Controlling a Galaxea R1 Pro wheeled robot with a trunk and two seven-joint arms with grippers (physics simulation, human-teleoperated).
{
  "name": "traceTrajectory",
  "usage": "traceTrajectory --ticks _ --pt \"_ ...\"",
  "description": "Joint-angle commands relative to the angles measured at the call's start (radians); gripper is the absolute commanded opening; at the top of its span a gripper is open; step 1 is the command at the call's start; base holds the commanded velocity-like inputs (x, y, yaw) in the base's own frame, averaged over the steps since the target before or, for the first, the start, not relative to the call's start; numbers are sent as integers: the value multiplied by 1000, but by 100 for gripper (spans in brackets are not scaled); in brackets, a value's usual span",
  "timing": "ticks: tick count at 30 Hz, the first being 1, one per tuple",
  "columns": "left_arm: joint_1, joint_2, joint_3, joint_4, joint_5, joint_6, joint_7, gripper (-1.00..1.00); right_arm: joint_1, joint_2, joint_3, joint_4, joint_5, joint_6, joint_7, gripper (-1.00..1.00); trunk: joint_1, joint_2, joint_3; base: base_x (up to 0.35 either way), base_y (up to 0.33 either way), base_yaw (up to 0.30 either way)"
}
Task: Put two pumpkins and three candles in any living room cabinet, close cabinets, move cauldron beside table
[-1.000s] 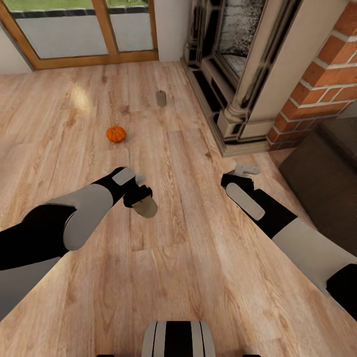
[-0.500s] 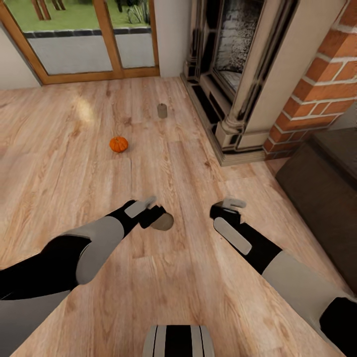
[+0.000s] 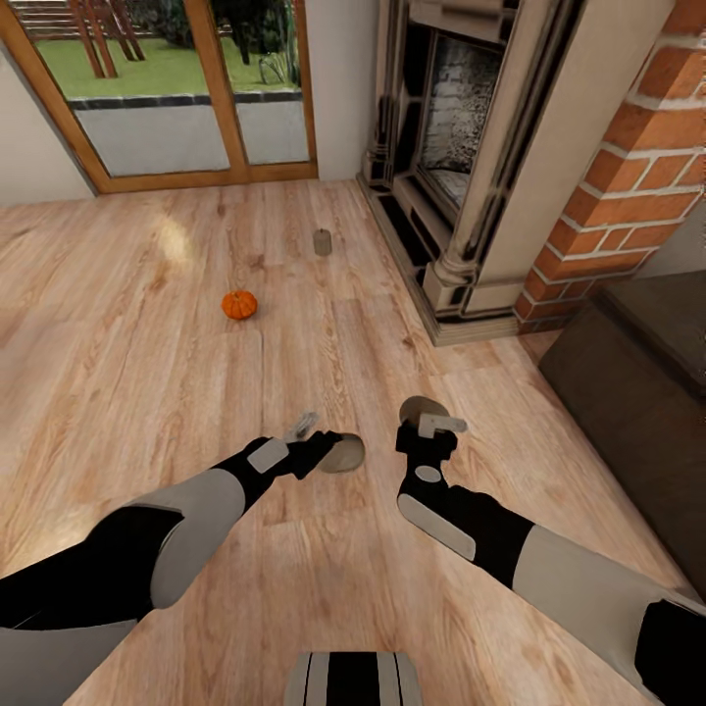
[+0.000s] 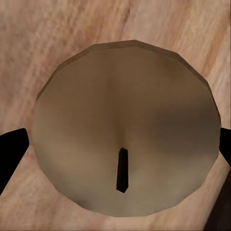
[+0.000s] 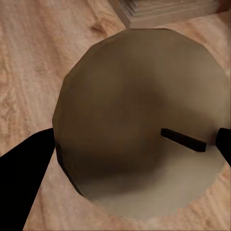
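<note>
We've got a candle in each gripper: left gripper clenched on one candle, right gripper gripping another, both carried low over the floor, prob. for the cabinet at right. Count: 3 candles, the third standing near the fireplace, and 1 pumpkin on open floor.

bright, even | daylight via glass doors | floor glare | soft shadows | wrist views blurry
</note>
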Motion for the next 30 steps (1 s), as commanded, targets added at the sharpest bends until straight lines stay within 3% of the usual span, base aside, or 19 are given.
traceTrajectory --ticks 1,6,14,22,30 --pt "3 3 -6 0 6 2 -5 -100 -1 -2 7 -1 -7 -10 -8 -100 -1 0 3 0 0 0" --pt "15 8 -6 0 8 -17 -8 -100 -1 -3 10 0 -5 -16 -20 -100 -3 1 23 0 0 0" --pt "38 15 -7 0 3 -118 -2 -100 -1 -7 11 0 -4 -17 -25 -100 -6 3 54 0 0 0" --pt "67 30 -8 0 -9 -139 -17 -100 -1 -8 14 4 -6 -17 -26 -100 -10 5 84 0 0 0" --pt "72 11 -9 0 -52 -140 -19 -100 -1 -8 16 4 -6 -17 -27 -100 -14 7 115 0 0 0"
